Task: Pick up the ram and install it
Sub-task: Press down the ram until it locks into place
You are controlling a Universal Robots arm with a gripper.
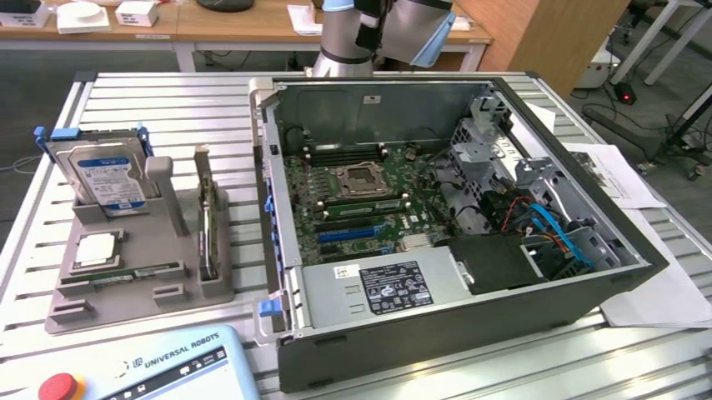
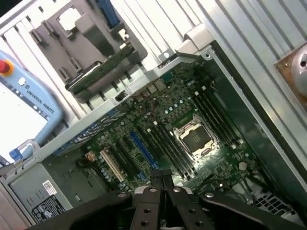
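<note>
The ram [image 1: 203,212] is a thin green stick standing on its long edge in a slot of the grey holder tray [image 1: 167,292], at the exterior view's left beside the open computer case [image 1: 468,333]. In the wrist view the ram [image 2: 99,73] lies far from my gripper [image 2: 161,173]. The gripper's two dark fingers are pressed together with nothing between them. It hovers above the motherboard [image 2: 158,120], well away from the empty processor socket [image 2: 195,140] and the long dark memory slots [image 2: 168,146]. My arm [image 1: 378,25] reaches in from behind the case.
The tray also carries a hard drive [image 1: 106,175] with a blue-white label and a square silver processor [image 1: 98,250]. A teach pendant [image 1: 133,371] lies at the table's front. Inside the case sit a power supply [image 1: 384,287], drive cages and cables [image 1: 534,217]. Papers lie to the right.
</note>
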